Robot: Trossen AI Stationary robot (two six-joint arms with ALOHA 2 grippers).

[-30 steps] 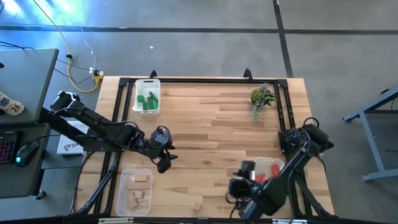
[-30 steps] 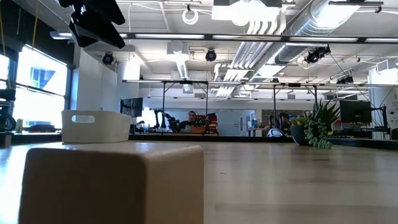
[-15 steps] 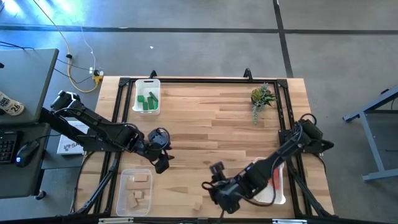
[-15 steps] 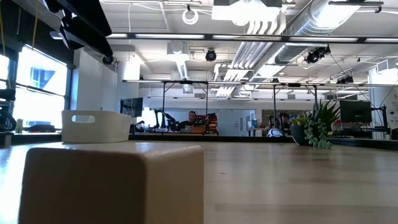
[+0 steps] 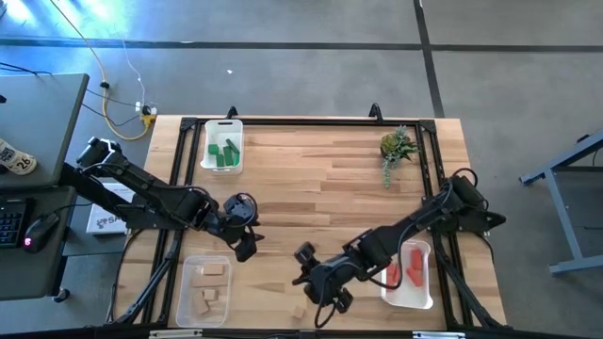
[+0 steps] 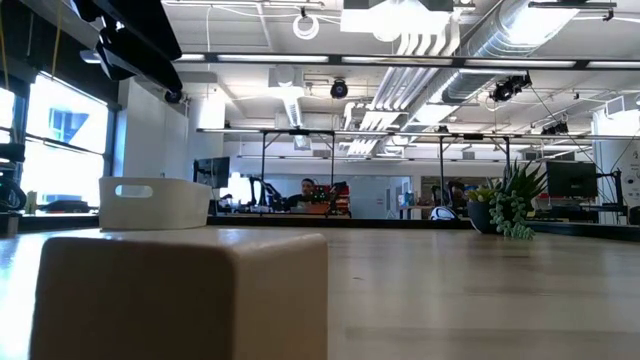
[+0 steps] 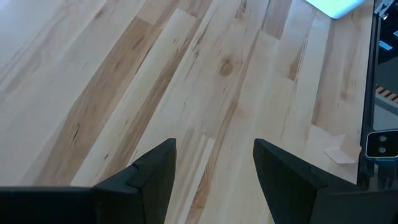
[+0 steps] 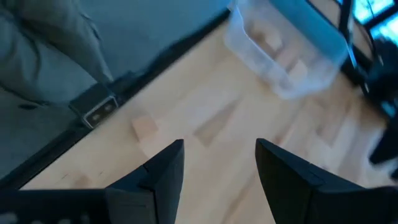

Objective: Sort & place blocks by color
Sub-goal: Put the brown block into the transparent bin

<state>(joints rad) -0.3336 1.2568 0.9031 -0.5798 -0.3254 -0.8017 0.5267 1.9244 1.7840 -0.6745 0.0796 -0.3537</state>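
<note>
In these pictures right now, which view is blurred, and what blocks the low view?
The right wrist view is smeared: the tan block and clear tray look soft. In the low view a tan block close to the camera fills the lower left, out of focus. The high view is sharp.

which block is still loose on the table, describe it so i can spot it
Start at the clear tray of tan blocks at the table's front left corner. Just right of it, near the front edge, a lone tan block lies on bare wood, the only block outside a tray.
</note>
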